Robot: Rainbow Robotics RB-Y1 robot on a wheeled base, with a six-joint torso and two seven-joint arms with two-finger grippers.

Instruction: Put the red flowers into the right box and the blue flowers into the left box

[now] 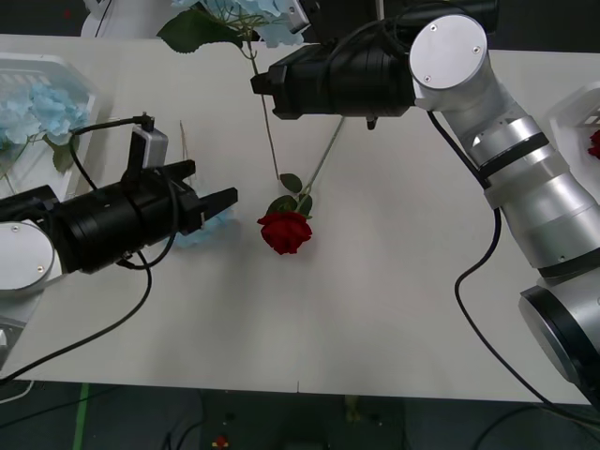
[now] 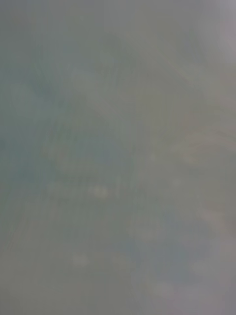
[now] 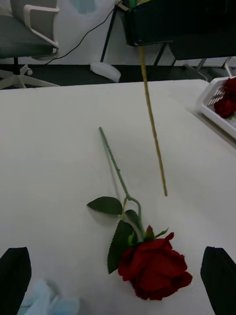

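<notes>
From above, a red rose (image 1: 284,232) lies on the white table (image 1: 394,309), head toward the robot. The left gripper (image 1: 214,207) sits just left of the rose, black fingers spread and holding nothing, a pale blue flower (image 1: 202,230) beneath them. The right gripper (image 1: 267,89) hangs beyond the rose, carrying a blue flower (image 1: 272,23) whose stem dangles down. Left of the rose, the left box (image 1: 56,75) holds blue flowers; to the right, the right box (image 1: 572,117) shows red.

The right wrist view is too blurred to show that gripper's jaws.

From the left wrist, the rose (image 3: 153,268) lies between the open fingers (image 3: 14,278), untouched.
</notes>
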